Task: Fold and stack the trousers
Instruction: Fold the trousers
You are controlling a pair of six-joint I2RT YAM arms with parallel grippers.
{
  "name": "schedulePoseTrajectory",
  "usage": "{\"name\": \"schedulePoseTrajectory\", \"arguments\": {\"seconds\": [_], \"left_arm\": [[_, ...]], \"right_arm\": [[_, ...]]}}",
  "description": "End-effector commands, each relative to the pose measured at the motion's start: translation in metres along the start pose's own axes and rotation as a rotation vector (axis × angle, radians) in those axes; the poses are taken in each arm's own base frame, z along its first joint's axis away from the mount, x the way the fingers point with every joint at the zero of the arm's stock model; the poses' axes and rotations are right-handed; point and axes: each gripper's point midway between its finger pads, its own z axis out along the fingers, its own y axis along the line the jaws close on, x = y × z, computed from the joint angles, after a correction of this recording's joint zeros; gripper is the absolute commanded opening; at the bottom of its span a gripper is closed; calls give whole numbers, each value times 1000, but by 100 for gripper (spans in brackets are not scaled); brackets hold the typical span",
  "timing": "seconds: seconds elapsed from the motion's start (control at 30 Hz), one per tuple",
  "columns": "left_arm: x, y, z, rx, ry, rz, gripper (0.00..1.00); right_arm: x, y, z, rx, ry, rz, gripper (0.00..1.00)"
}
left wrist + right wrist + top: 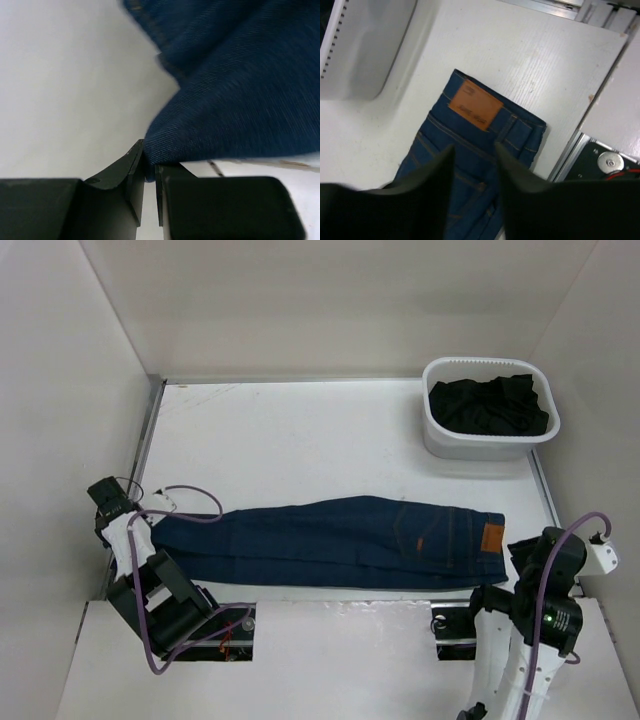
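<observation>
Starting at the bottom of the top view, both arms sit at the near table edge, one in each lower corner. The left gripper (150, 162) is closed: in the left wrist view its two black fingers (134, 170) stand almost together, and a fold of denim is pinched between their tips. From that pinch the cloth rises toward the upper right of the frame, lifted off the white table (300, 440). The right gripper (474, 150) is open, its fingers (437, 172) spread with a clear gap between them. It hangs over the waist end of the trousers (330, 540), and is not touching the cloth. Through the gap the right wrist view shows tan stitching and a brown waistband patch (475, 106). In the top view the trousers lie flat along the near part of the table. The legs are folded onto each other, the hem points to the left arm, and the waist points to the right arm. Well apart from them, in the upper right of the top view, a white basket (440, 438) holds dark clothing (490, 405).
</observation>
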Motion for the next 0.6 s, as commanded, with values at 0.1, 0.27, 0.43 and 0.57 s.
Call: {"name": "schedulePoseTrajectory", "arguments": {"seconds": [0.1,0.27,0.43,0.57], "left_arm": [[-1,3,-3,-18,-17,52,14],[16,41,-9,-105,7,57,21],[41,67,-21,-136,62,115,30],[53,82,-29,-159,90,141,41]], "right_arm": [[-13,-12,-18,38,-55,7,60],[17,44,0,-208,130,-57,55],[50,77,15,-295,295,-138,60],[84,96,13,-337,388,-309,61]]}}
